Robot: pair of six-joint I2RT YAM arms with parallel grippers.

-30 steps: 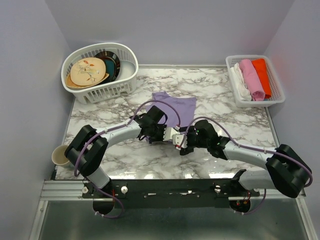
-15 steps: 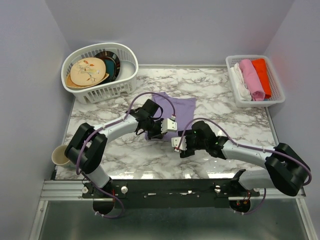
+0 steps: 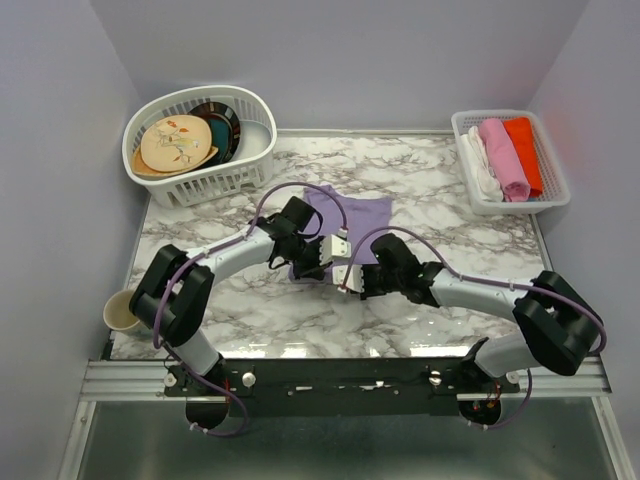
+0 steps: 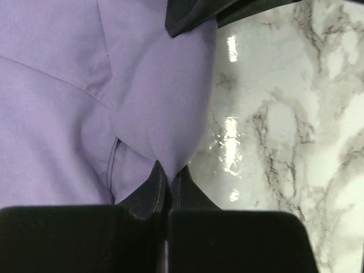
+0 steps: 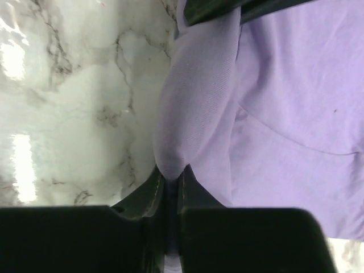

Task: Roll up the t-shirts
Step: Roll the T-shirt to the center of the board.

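Observation:
A lavender-purple t-shirt (image 3: 360, 215) lies folded on the marble table (image 3: 450, 190), at its middle. My left gripper (image 3: 318, 258) is shut on the shirt's near edge; in the left wrist view a fold of the shirt (image 4: 165, 114) runs up from between the closed fingertips (image 4: 147, 196). My right gripper (image 3: 352, 272) is shut on the same edge just to the right; in the right wrist view the shirt (image 5: 199, 114) is pinched between its fingertips (image 5: 196, 190). The two grippers sit close together, and the shirt's near part is hidden under them.
A white oval basket (image 3: 200, 145) with patterned plates stands at the back left. A white rectangular basket (image 3: 510, 160) with rolled white, pink and orange cloths stands at the back right. A small cup (image 3: 122, 312) stands at the table's near left edge.
Both grippers have stayed nearly in place. The right gripper has closed on the shirt's near edge. Less of the shirt shows.

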